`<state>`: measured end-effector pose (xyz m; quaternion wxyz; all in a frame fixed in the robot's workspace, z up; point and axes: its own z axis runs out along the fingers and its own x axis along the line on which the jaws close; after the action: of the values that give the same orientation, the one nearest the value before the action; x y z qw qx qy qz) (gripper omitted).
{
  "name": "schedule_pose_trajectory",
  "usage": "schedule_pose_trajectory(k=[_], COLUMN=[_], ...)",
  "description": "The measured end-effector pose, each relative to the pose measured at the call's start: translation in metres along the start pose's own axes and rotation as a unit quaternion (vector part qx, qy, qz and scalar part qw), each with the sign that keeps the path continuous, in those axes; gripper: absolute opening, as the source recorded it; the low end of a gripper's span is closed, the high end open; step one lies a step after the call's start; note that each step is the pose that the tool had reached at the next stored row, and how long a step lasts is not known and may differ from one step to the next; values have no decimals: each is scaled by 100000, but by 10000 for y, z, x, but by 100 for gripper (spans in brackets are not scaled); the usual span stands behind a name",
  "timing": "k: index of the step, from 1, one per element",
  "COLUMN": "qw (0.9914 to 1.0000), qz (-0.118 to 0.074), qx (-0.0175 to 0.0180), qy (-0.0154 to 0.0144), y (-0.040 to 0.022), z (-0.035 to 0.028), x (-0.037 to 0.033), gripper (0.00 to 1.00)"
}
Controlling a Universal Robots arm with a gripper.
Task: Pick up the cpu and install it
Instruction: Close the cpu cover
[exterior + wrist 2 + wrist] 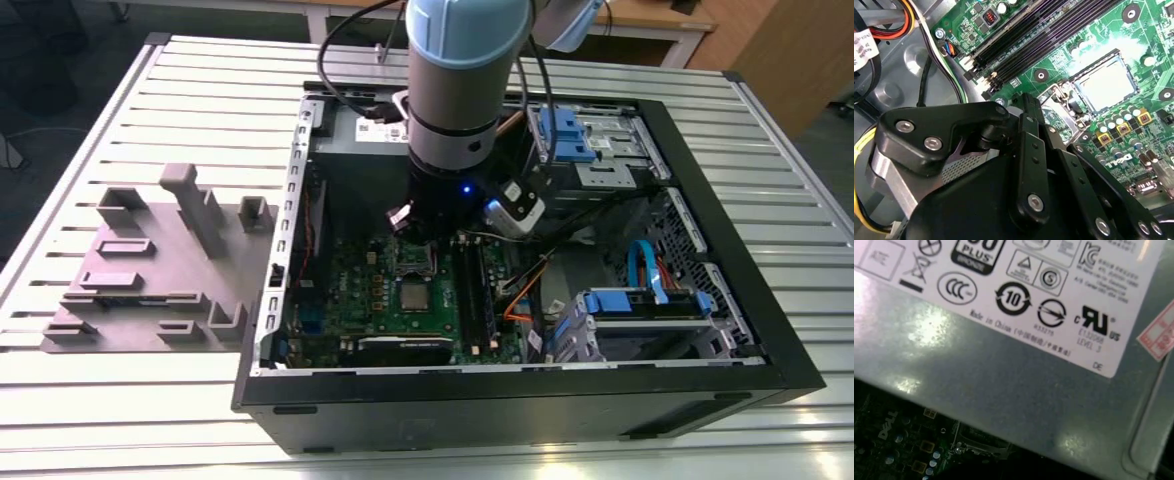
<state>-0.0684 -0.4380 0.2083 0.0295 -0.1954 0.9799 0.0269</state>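
1. One grey moulded fixture (147, 262) with upright posts and slots sits at the exterior view's left, on the slatted metal desk (80, 400), just beside the computer case
2. Next along, the open black computer case (534, 397) lies on its side on the desk, with its green motherboard (354, 290) facing up
3. At the far end of the case sits the grey power supply (340, 142); in the first wrist view its grey wall and white label (1019, 290) are very close
4. The arm (461, 80) reaches straight down into the case, and the gripper (416, 232) hangs just over the motherboard; it is pressed together
5. The cpu (416, 297) lies flat in its socket on the motherboard, on the near side of the gripper and apart from it; in the second wrist view it (1104, 82) shows pale, with the metal socket frame (1059, 102) between it and the gripper (1026, 102)
6. Black memory slots (470, 290) run just right of the cpu
7. Furthest right are orange cables (518, 295) and drive bays with blue tabs (567, 135)
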Motion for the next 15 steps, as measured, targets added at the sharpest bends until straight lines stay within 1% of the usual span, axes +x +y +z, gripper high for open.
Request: schedule_pose_trajectory(k=[2, 8, 9, 10, 11, 13, 14, 15], qw=[100000, 100000, 100000, 99999, 99994, 99960, 99952, 99949], qz=[5, 1, 0, 12, 70, 196, 208, 213], qx=[-3, -5, -16, -157, -516, -1268, -1351, -1383], qy=[-1, -3, 33, 326, 993, 2537, 2776, 2865], y=[-1, -1, -1, -3, -7, -16, -17, -18], z=[-19, -26, -26, -25, -22, -18, -19, -19], x=[0, -1, -2, -5, -15, -36, -38, -38], gripper=[10, 10, 10, 10, 10, 10, 10, 10])
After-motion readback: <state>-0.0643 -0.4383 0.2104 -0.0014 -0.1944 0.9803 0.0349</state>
